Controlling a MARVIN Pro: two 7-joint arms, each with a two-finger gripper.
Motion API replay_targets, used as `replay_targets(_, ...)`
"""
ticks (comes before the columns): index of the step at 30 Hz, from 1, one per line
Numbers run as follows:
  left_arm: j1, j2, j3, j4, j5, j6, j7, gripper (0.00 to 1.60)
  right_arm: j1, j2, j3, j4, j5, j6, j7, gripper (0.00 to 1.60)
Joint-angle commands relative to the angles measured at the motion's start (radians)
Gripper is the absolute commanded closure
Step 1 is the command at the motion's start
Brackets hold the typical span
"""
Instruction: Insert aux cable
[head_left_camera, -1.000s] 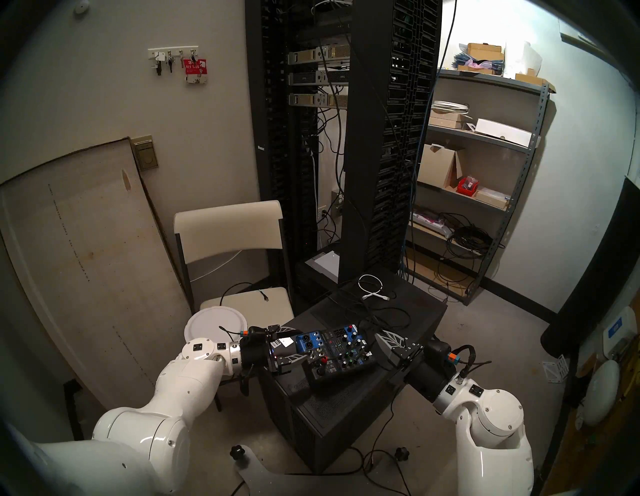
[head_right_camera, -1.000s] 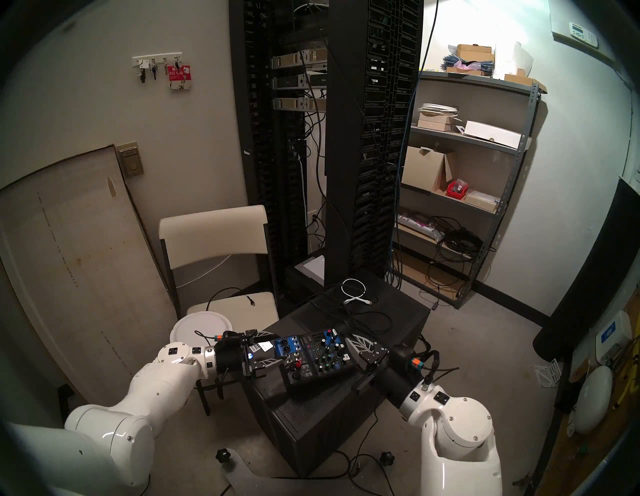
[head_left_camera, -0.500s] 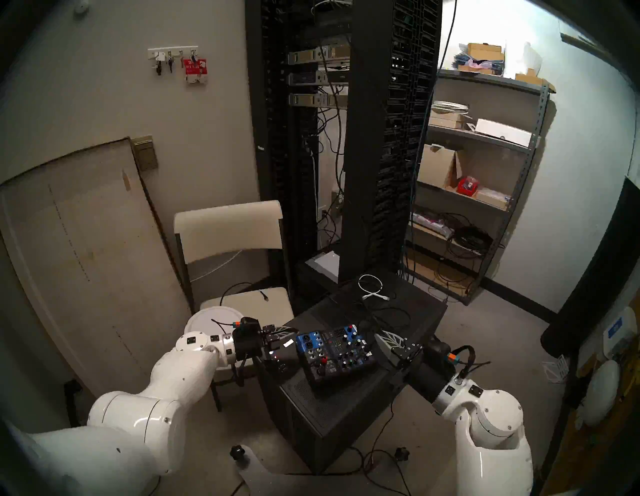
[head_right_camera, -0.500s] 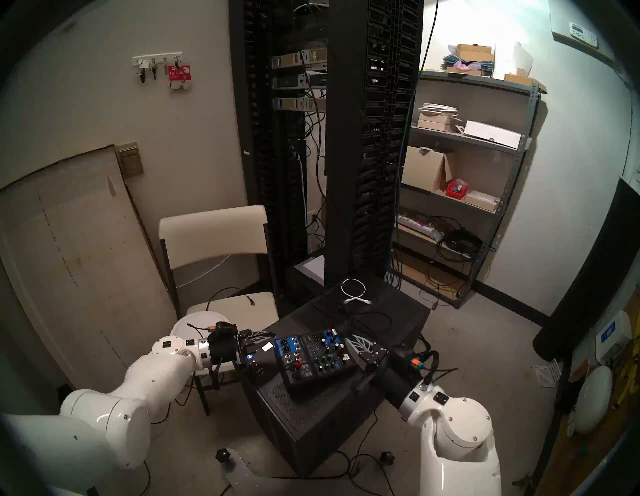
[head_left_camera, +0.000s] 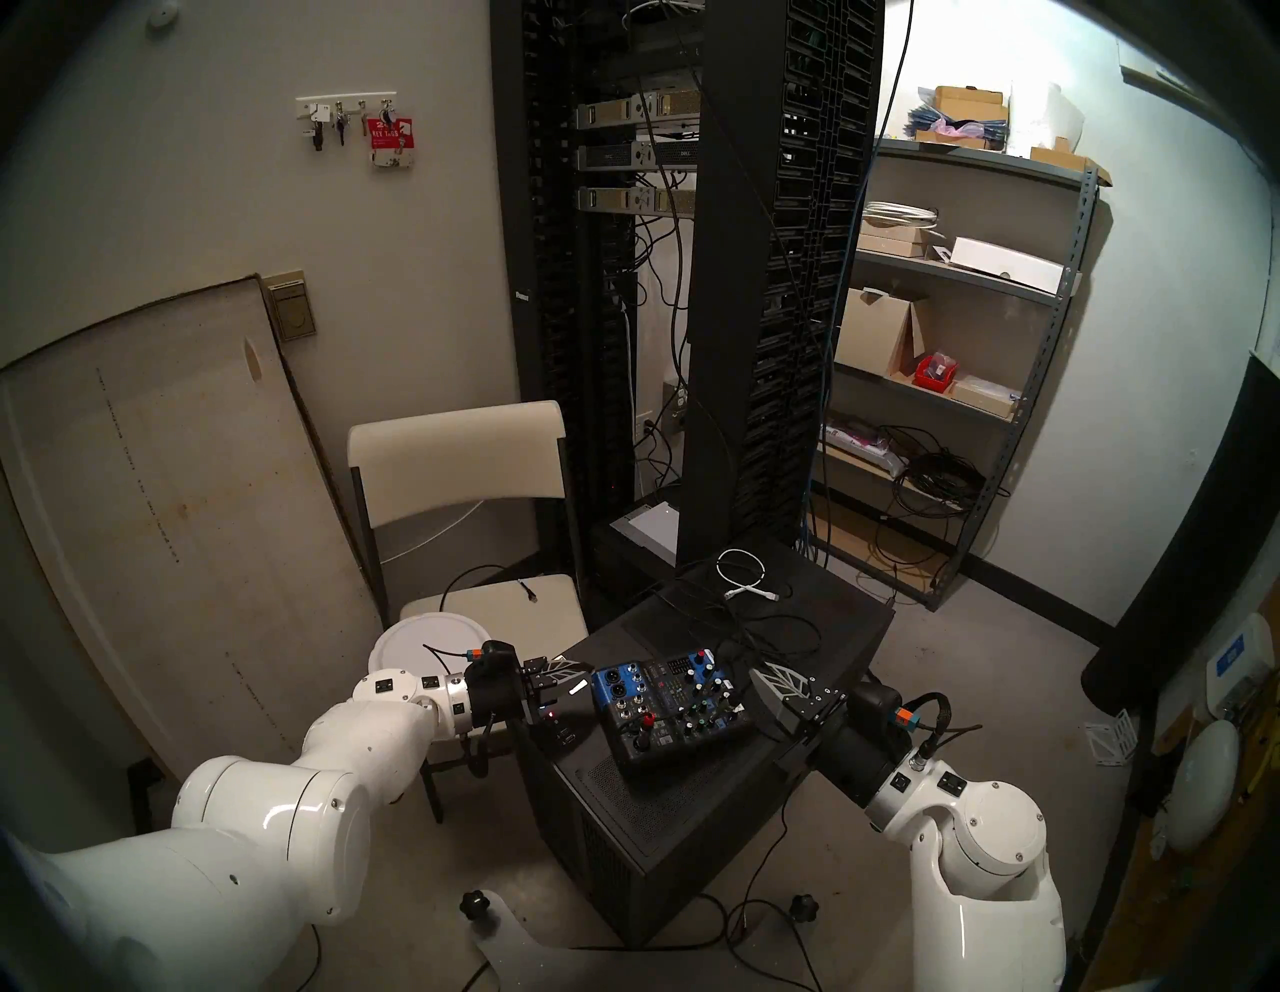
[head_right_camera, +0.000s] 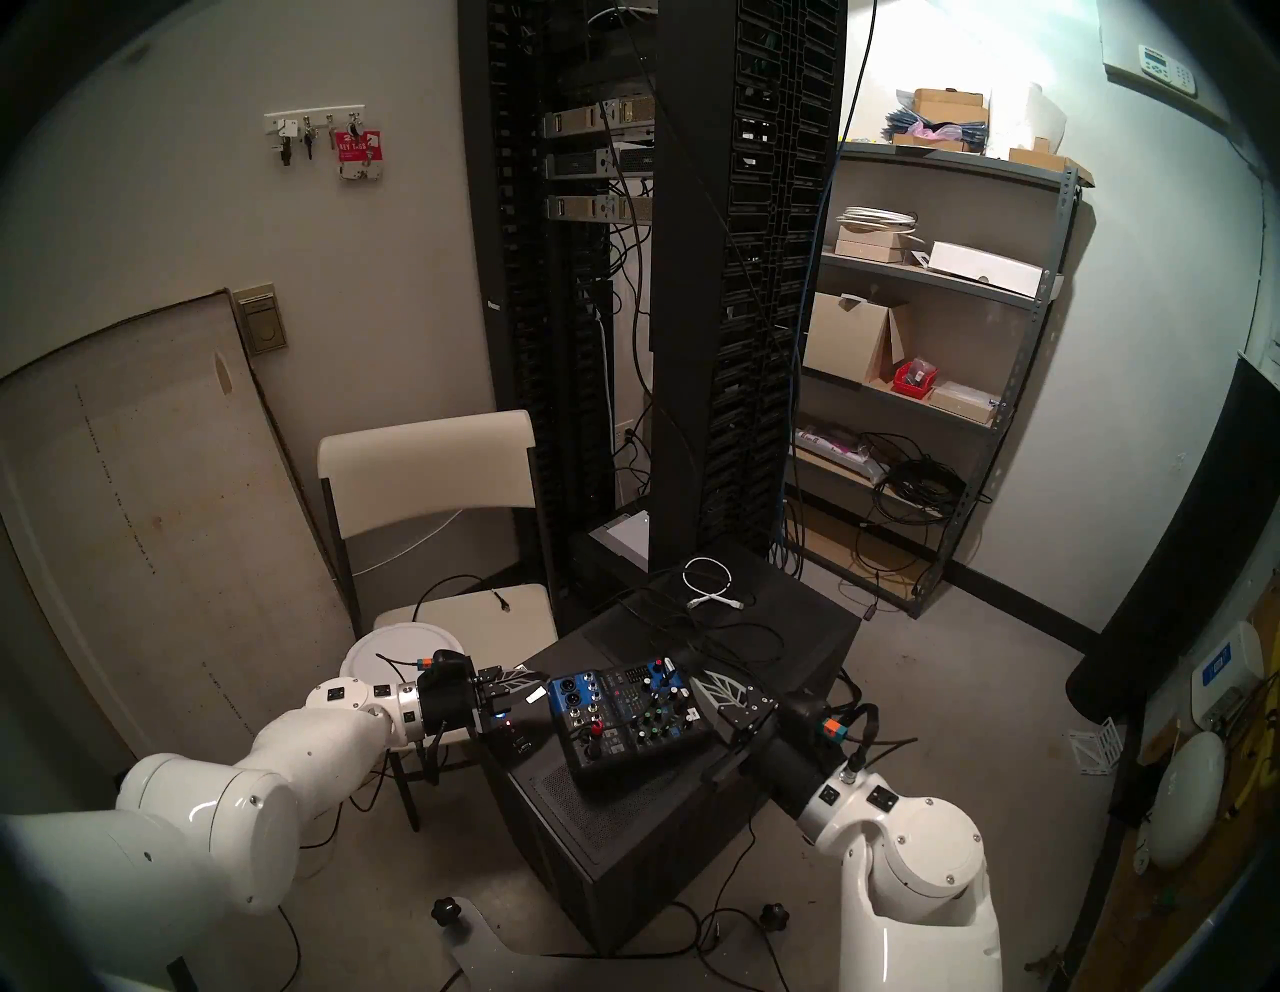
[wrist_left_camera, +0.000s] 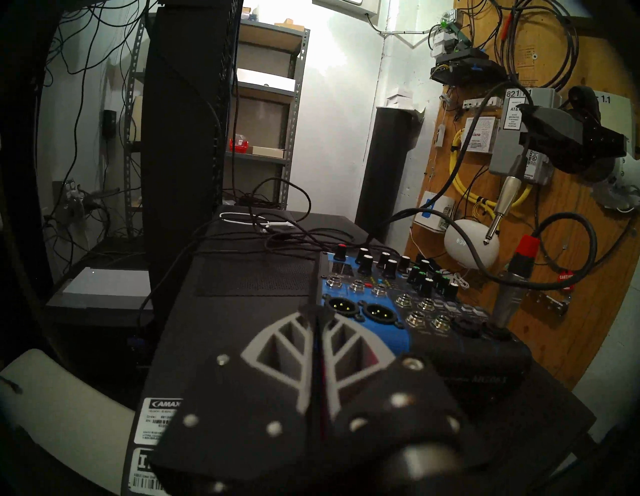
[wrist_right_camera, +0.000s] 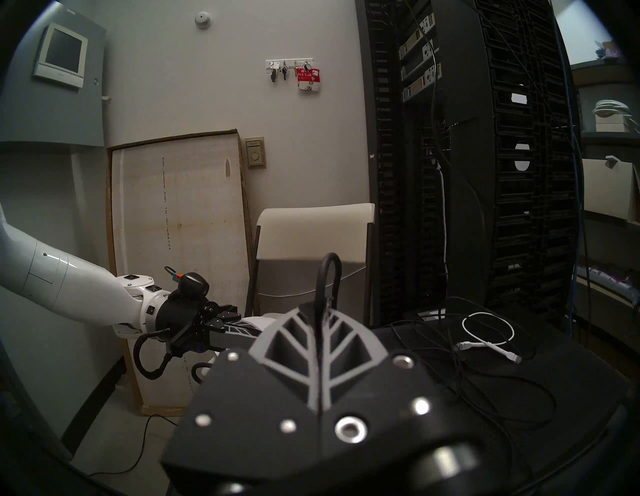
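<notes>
Aux cable (wrist_left_camera: 501, 197) is pinched in the closed right hand (wrist_right_camera: 321, 311). Its plug hangs steeply slanted, tip down, apart from the audio mixer (head_left_camera: 665, 706), whose sockets lie below, toward the robot's left. The left hand (wrist_left_camera: 317, 311) is closed, empty, and farther from the plug.

glossy white arm shells (head_left_camera: 277, 824) end in black wrist housings; behind each claw's grey leaf-ribbed fingers (wrist_right_camera: 301, 350) sit silver screws, looped black cabling and an orange-teal connector (head_left_camera: 906, 718).
</notes>
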Motion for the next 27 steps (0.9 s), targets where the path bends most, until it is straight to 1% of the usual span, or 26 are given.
replay_targets(1,-0.050,-0.002,0.002,0.014,0.004,-0.022,0.014,1.31,-0.001,-0.006,0.003,-0.024,0.009,-0.005,0.000,1.60)
replay_targets(9,-0.067,0.001,0.005,0.049,0.016,-0.044,0.036,1.30,-0.003,-0.009,0.006,-0.024,0.008,-0.004,0.002,1.60)
replay_targets(13,-0.076,0.000,0.009,0.067,0.023,-0.050,0.045,1.26,-0.004,-0.010,0.009,-0.024,0.008,-0.006,0.002,1.60)
replay_targets(27,-0.096,-0.014,0.032,0.098,0.050,-0.054,0.071,1.31,-0.006,-0.014,0.019,-0.027,0.011,-0.006,0.009,1.60)
